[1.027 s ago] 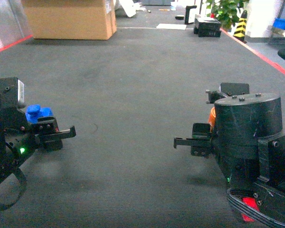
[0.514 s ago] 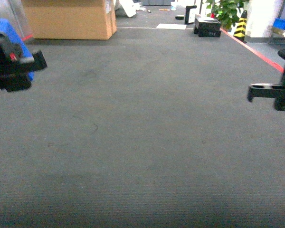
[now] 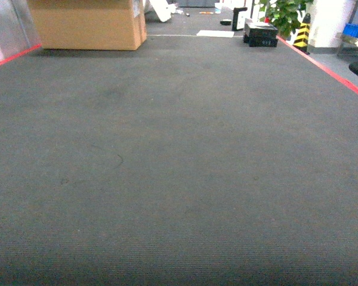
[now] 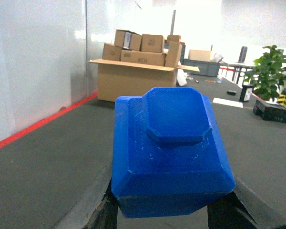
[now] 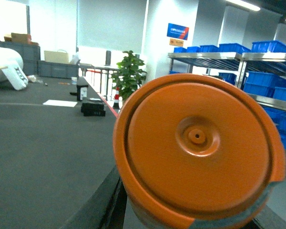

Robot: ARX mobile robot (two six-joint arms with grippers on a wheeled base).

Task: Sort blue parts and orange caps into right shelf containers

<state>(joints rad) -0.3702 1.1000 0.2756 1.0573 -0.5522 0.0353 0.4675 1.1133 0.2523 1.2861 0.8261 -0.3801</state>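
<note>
**Both arms gone from head view**

Lifted out of sight since a moment ago. Left jaws closed on blue part (image 4: pixel 170 152), filling wrist view. Right jaws gripping orange cap (image 5: pixel 198 148); blue bins (image 5: pixel 260 47) shelved at 1 o'clock.

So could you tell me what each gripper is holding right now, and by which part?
Left gripper: bright blue knobbed plastic part, held at its base. Right gripper: round orange plastic cap, held from below.

Dark grey table (image 3: pixel 179 167) carries a cardboard box (image 3: pixel 86 24) and black cases (image 3: pixel 261 33), with a potted plant (image 3: pixel 283 15) beyond.
</note>
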